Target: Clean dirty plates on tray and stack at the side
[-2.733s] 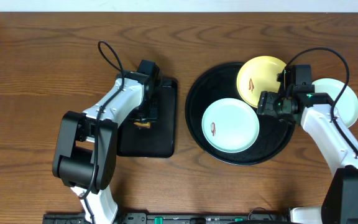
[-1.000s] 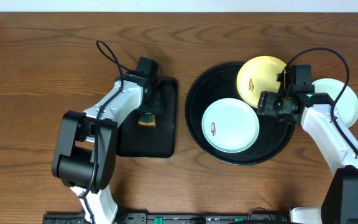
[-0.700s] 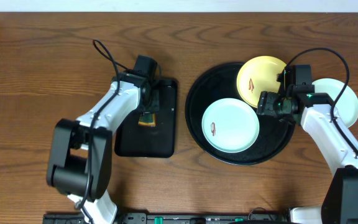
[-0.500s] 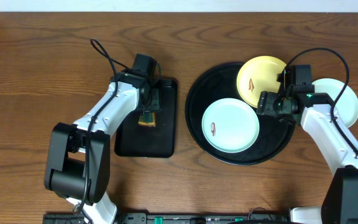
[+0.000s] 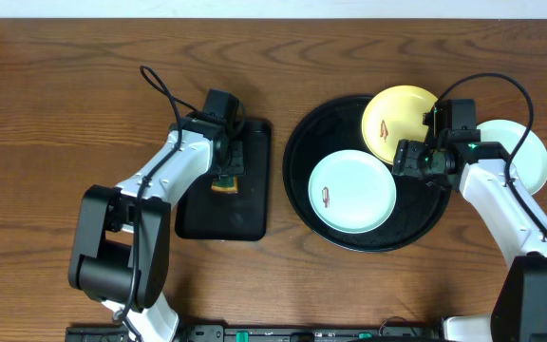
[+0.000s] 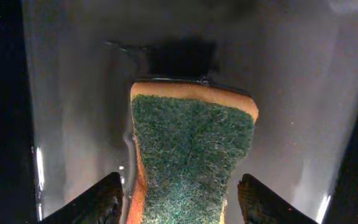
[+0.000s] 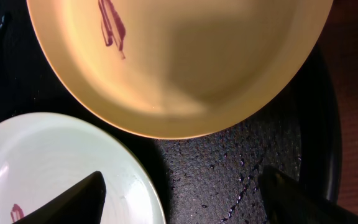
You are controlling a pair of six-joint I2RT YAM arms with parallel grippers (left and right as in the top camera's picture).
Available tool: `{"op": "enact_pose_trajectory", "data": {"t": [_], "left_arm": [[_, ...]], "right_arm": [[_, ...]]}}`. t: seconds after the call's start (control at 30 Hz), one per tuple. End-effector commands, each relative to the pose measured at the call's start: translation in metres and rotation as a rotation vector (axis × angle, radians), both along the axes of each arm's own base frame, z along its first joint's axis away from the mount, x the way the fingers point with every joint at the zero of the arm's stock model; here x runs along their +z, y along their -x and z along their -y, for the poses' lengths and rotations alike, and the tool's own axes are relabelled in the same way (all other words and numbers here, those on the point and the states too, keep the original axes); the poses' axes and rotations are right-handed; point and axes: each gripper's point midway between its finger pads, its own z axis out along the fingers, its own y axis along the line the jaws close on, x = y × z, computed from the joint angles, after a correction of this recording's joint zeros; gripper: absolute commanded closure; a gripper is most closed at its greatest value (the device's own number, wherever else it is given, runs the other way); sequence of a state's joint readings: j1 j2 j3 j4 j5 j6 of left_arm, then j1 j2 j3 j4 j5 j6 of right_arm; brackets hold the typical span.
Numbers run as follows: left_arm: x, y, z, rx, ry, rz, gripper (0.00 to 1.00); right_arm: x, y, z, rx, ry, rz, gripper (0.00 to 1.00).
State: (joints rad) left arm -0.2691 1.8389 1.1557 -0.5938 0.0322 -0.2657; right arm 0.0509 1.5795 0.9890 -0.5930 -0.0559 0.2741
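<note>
The round black tray (image 5: 424, 220) holds two plates. A yellow plate (image 5: 395, 122) (image 7: 185, 62) with a reddish smear leans on its far rim. A pale mint plate (image 5: 351, 192) (image 7: 48, 162) with a small smear lies at its front left. Another pale plate (image 5: 528, 154) sits on the table to the right of the tray. My right gripper (image 5: 405, 160) (image 7: 185, 202) hangs open over bare wet tray between the two plates, holding nothing. My left gripper (image 5: 226, 169) (image 6: 180, 202) is open, its fingers straddling a green-and-yellow sponge (image 5: 223, 182) (image 6: 191, 143) with a narrow gap on each side.
The sponge lies green side up on a small rectangular black tray (image 5: 218, 217) (image 6: 73, 93), wet and glossy, left of the round tray. Wooden table (image 5: 55, 104) surrounds both. The right arm (image 5: 501, 204) crosses the tray's right rim.
The left arm's elbow swung left and the left jaws opened wider around the sponge, which shifted slightly on the small tray. The right arm and the plates have not moved.
</note>
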Motion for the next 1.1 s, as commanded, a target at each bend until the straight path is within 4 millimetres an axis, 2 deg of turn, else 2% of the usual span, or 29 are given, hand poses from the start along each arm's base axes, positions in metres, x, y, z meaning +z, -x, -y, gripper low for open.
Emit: {"op": "enact_pose_trajectory", "data": {"t": [0.0, 0.03, 0.07, 0.13, 0.17, 0.27, 0.3, 0.37, 0.4, 0.8, 0.87, 1.07], "left_arm": [[-0.007, 0.005, 0.0, 0.002, 0.006, -0.027, 0.4], [-0.007, 0.006, 0.0, 0.002, 0.006, -0.031, 0.4], [-0.007, 0.007, 0.0, 0.001, 0.004, -0.035, 0.35], [-0.007, 0.007, 0.0, 0.001, 0.002, -0.038, 0.14], [-0.007, 0.007, 0.0, 0.001, 0.003, -0.037, 0.09], [-0.007, 0.007, -0.001, 0.002, 0.003, -0.037, 0.09], [-0.007, 0.007, -0.001, 0.002, 0.003, -0.038, 0.14], [-0.007, 0.007, 0.0, 0.001, 0.003, -0.038, 0.3], [-0.008, 0.008, 0.0, 0.001, 0.003, -0.038, 0.34], [-0.02, 0.016, -0.005, 0.003, -0.015, -0.058, 0.37], [-0.018, 0.011, -0.007, 0.009, -0.024, -0.038, 0.44], [-0.007, 0.002, -0.006, 0.011, -0.017, 0.002, 0.45]], "right_arm": [[-0.005, 0.001, 0.003, -0.008, 0.0, -0.013, 0.22], [-0.005, 0.001, 0.003, -0.008, 0.0, -0.013, 0.23], [-0.005, 0.001, 0.003, -0.008, 0.001, -0.014, 0.22], [-0.005, 0.001, 0.003, -0.008, 0.001, -0.014, 0.22], [-0.005, 0.001, 0.003, -0.008, 0.001, -0.014, 0.22], [-0.005, 0.001, 0.003, -0.008, 0.001, -0.014, 0.22], [-0.005, 0.001, 0.003, -0.008, 0.0, -0.014, 0.22], [-0.005, 0.002, 0.003, -0.008, 0.001, -0.014, 0.22], [-0.005, 0.002, 0.003, -0.008, 0.001, -0.014, 0.22], [-0.005, 0.002, 0.003, -0.008, 0.001, -0.014, 0.22], [-0.005, 0.002, 0.003, -0.008, 0.001, -0.014, 0.22], [-0.005, 0.002, 0.003, -0.008, 0.001, -0.014, 0.22]]}}
